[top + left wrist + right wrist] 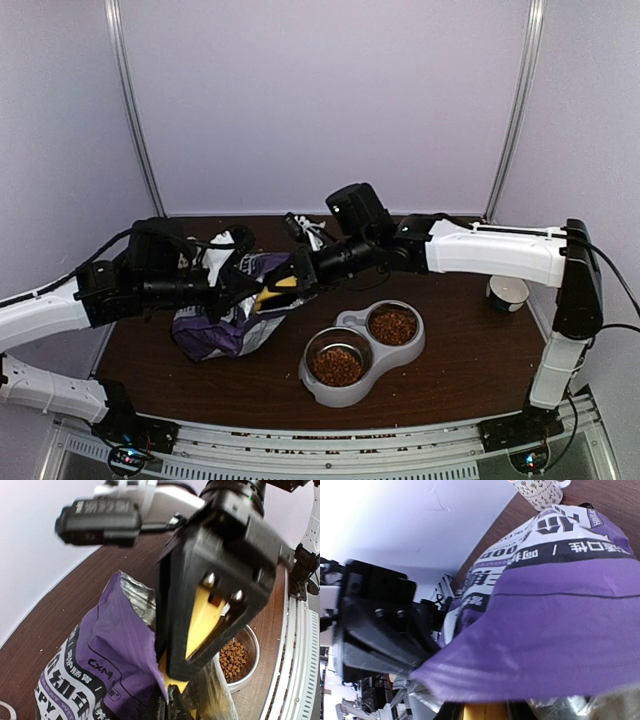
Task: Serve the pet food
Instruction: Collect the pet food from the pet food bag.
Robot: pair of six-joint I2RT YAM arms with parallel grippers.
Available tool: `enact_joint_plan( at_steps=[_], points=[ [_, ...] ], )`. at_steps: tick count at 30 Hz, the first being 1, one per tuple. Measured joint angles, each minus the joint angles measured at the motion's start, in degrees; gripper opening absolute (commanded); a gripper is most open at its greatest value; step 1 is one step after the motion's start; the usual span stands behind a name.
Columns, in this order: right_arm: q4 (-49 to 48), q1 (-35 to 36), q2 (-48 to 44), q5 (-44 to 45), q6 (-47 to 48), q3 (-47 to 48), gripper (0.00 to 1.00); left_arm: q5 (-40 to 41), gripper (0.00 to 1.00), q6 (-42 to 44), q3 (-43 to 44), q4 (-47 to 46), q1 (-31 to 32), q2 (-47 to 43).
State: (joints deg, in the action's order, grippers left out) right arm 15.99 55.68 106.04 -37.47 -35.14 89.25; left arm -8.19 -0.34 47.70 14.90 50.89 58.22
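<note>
The pet food fills both cups of the grey double bowl [352,395]: the near cup [337,366] and the far cup [392,325]. One cup of kibble shows in the left wrist view [231,658]. The purple-and-white bag [215,335] lies left of the bowl with its mouth towards it. My left gripper [238,290] is shut on the bag's upper lip [140,645] and holds it up. My right gripper [287,282] is shut on the yellow scoop [205,615], which points into the bag's mouth. The scoop's bowl is hidden by the bag [560,630].
A white mug [507,292] stands at the right of the dark wood table [470,350]. A patterned mug [540,492] stands beyond the bag in the right wrist view. White walls close in the back and sides. The double bowl sits near the table's front edge.
</note>
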Motion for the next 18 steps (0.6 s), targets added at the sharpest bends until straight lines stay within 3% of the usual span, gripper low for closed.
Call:
enact_joint_plan(
  at_steps=[7,18],
  points=[
    [-13.22,-4.31,-9.97,-3.76,-9.35,-13.90,0.00,2.01,0.00,0.02,-0.11,0.35,0.00,-1.57],
    [-25.88,-8.46,-15.50,-4.55,-20.83,-27.58,0.00,3.54,0.00,0.04,-0.46,0.48,0.00,-2.86]
  ],
)
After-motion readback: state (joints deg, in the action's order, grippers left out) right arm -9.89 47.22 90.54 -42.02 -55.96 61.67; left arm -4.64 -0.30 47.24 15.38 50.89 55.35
